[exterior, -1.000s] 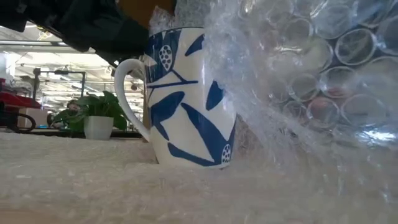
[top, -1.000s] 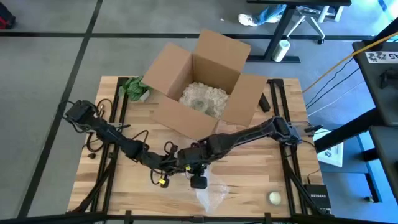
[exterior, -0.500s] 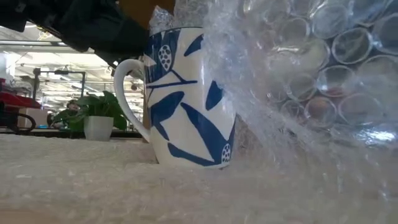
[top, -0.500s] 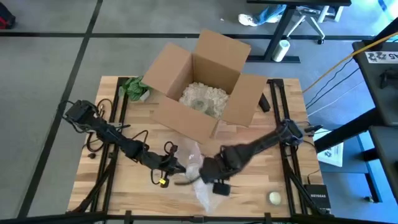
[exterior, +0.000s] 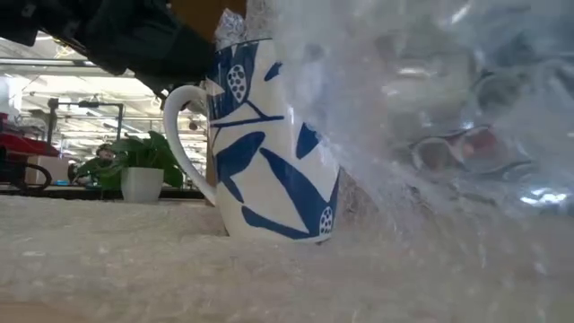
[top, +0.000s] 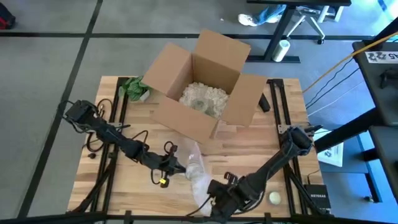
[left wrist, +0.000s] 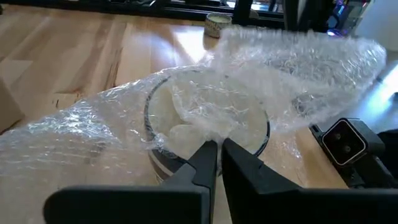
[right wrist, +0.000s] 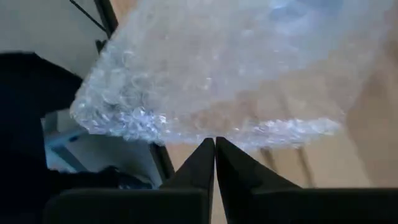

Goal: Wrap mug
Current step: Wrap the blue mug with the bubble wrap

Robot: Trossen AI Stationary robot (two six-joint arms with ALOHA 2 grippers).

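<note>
Standing upright at lower centre of the high view, the mug (exterior: pixel 269 135) sits on the bubble wrap (top: pixel 198 177). Left gripper (left wrist: pixel 214 155), beside it on the left, pinches wrap at the rim. Right gripper (right wrist: pixel 214 155), lower right, clamps the sheet's free edge, lifted to fold leftward over the mug.

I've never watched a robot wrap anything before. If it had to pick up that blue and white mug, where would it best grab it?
Probably the handle of the mug. It loops out on the side clear of the bubble wrap, which drapes the other side and the mouth. The mug stands upright, so a gripper coming in level from the handle side could close across the loop. The left gripper is already shut at the rim.
</note>
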